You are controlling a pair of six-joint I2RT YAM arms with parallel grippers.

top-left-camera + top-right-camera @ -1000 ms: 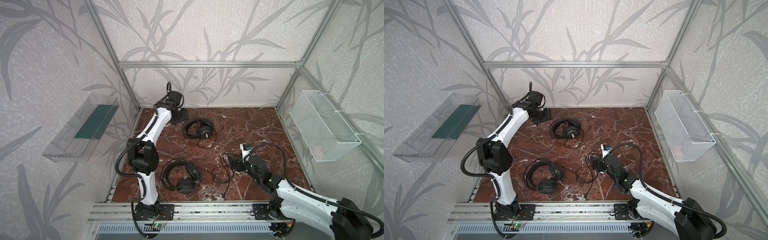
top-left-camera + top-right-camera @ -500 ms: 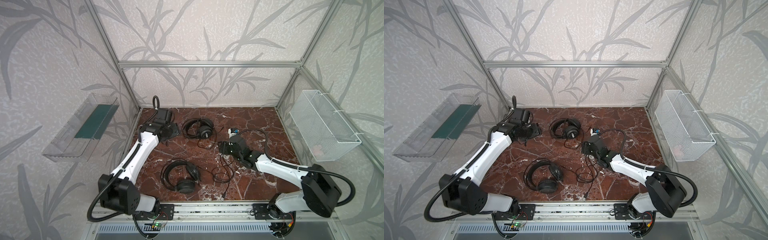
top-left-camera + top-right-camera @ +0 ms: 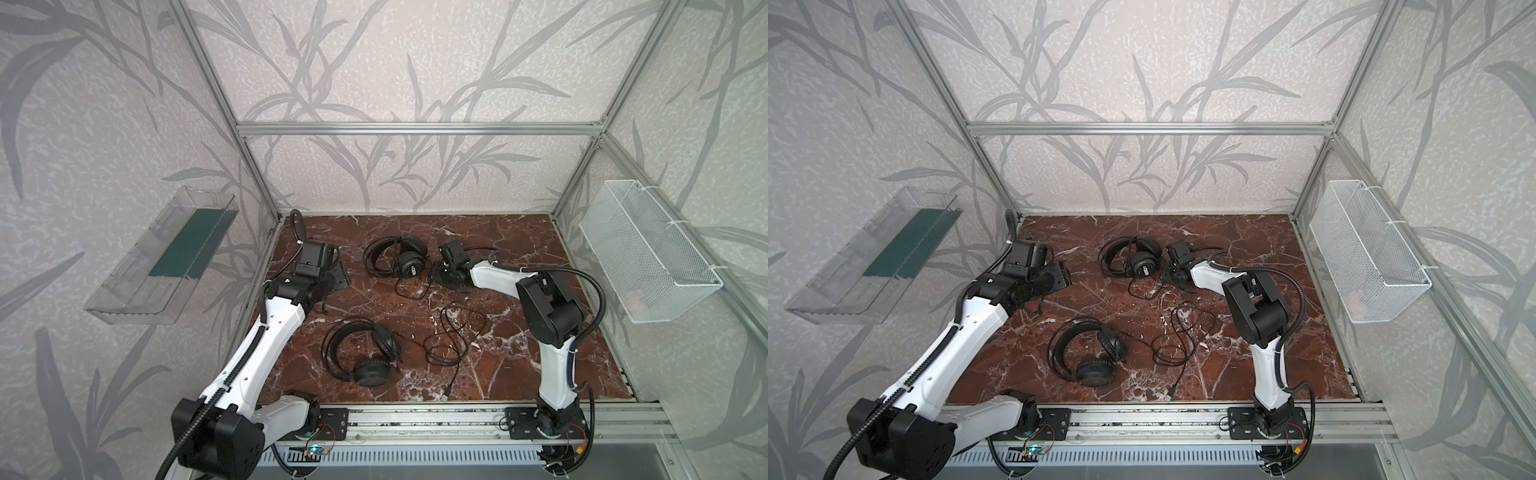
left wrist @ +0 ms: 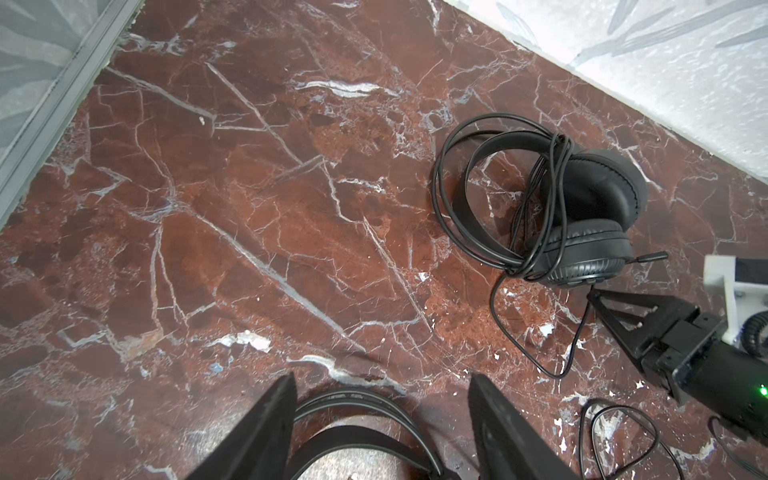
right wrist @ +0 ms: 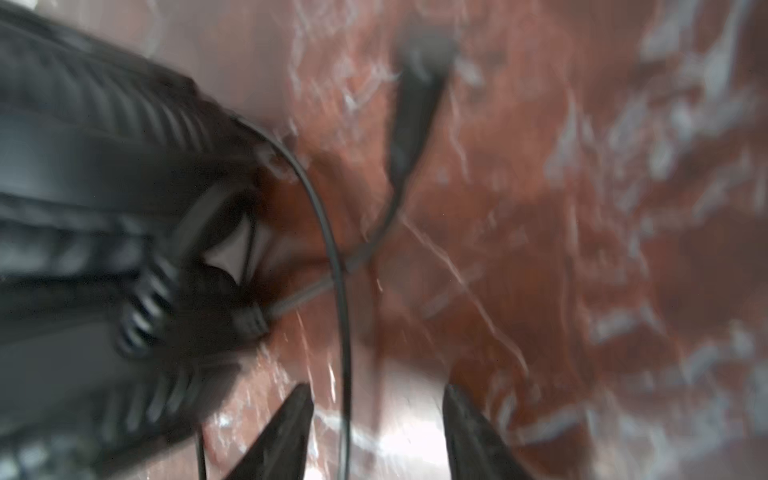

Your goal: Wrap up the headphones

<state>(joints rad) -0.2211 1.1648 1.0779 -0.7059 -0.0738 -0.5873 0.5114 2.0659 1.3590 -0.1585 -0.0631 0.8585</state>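
Headphones, black wired over-ear, two: we list far headset [image 3: 409,264] and near headset [image 3: 370,372] on the red marble desk [image 3: 415,232], left fingers [image 4: 270,428] spread and empty, right fingers [image 5: 286,432] spread astride a thin black cable [image 5: 343,332].

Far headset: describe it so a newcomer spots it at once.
On the red marble tabletop lie two black headsets. Take the far headset, nearer the back wall, beside the right tool. Unlike the near headset, whose cable sprawls loose, its cord is mostly looped around its band.
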